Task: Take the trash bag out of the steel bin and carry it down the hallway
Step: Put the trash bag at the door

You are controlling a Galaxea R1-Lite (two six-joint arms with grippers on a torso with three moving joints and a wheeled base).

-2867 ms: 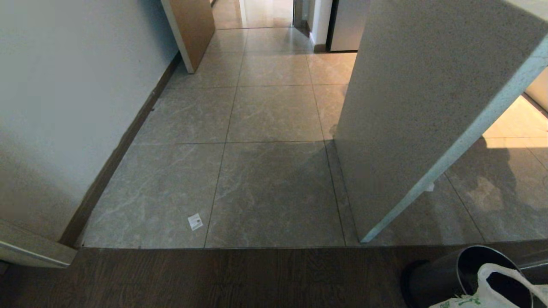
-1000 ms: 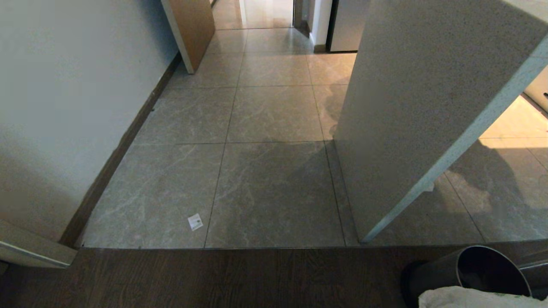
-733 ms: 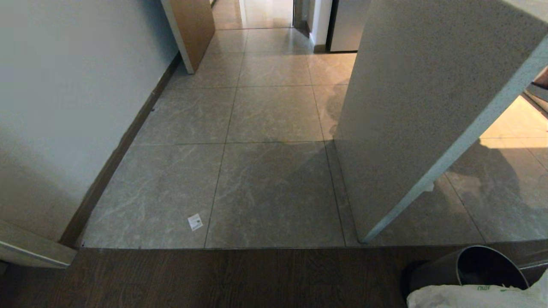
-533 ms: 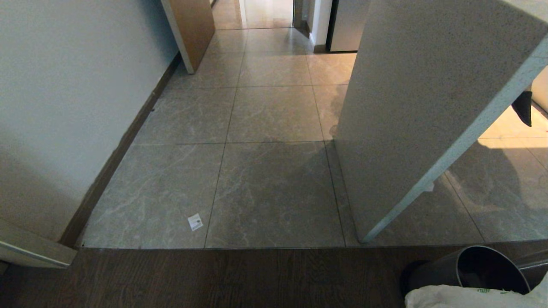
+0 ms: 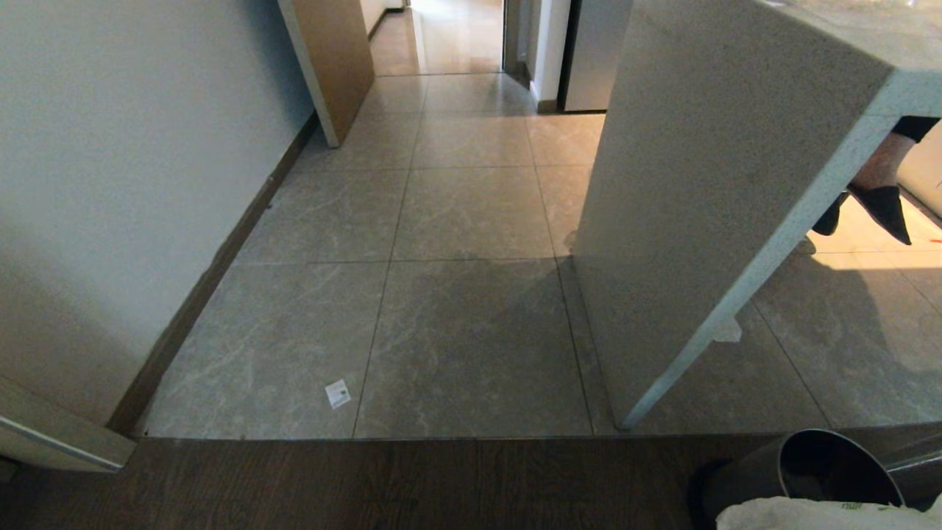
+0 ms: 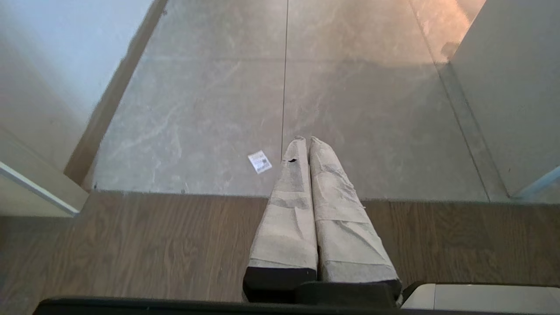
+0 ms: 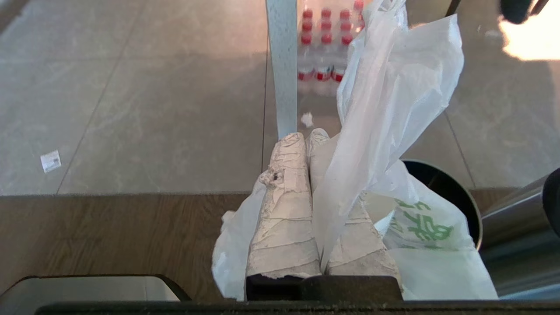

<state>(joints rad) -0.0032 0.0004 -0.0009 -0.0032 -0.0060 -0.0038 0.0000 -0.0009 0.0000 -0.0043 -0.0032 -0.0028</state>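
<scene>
Your right gripper [image 7: 308, 138] is clamped on the trash bag [image 7: 393, 100], lifted clear of the steel bin [image 7: 442, 192] (apparently) for carrying. Left gripper [image 6: 305, 141] is closed, empty

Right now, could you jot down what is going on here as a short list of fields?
Right gripper: shut on the thin white plastic trash bag with green print
Bag: lifted, above the round dark steel bin
Left gripper: shut, empty, over the floor
Litter: small white paper scrap on the grey tiles
Ahead: tiled hallway
Person: legs beyond the speckled counter
</scene>
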